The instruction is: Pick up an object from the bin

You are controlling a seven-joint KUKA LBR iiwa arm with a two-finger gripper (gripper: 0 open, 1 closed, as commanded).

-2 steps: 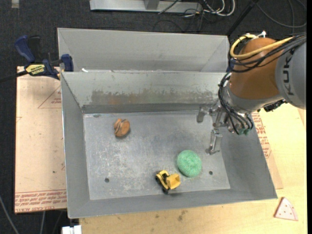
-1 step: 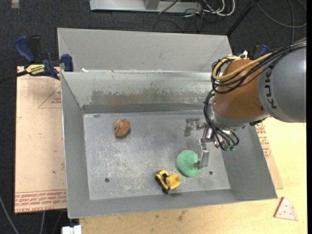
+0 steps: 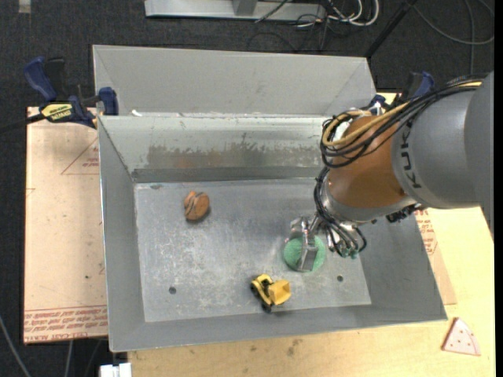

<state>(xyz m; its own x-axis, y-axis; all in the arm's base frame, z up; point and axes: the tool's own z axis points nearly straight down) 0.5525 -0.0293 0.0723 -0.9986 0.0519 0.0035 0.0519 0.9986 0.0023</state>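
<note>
Grey metal bin (image 3: 118, 250), sloped walls, flat scuffed floor; contents three loose items, listed from the left. Item one: small rounded lump, brown and orange, with a paler streak (image 3: 196, 206), lying alone on the floor well to the left of the gripper and farther back, toward the rear wall; touching nothing. Item two: small yellow toy with black parts, blocky in shape (image 3: 271, 290), near the gripper, to its left and on the front-wall side, close to the front edge of the floor; apart from the other items. Item three: green rounded object (image 3: 295, 254), directly beneath the gripper, on the right half of the floor; its left, right and lower edges show past the metal of the tool, the rest is covered. Gripper (image 3: 306, 240): down low over the green object, at or just above its top; contact cannot be confirmed, and its state, wide or narrow, cannot be told from this angle. Behind and to the right of it: orange wrist cover (image 3: 365, 175), a bundle of looped cables (image 3: 354, 128), then the grey arm link (image 3: 452, 151) running off to the right.
</note>
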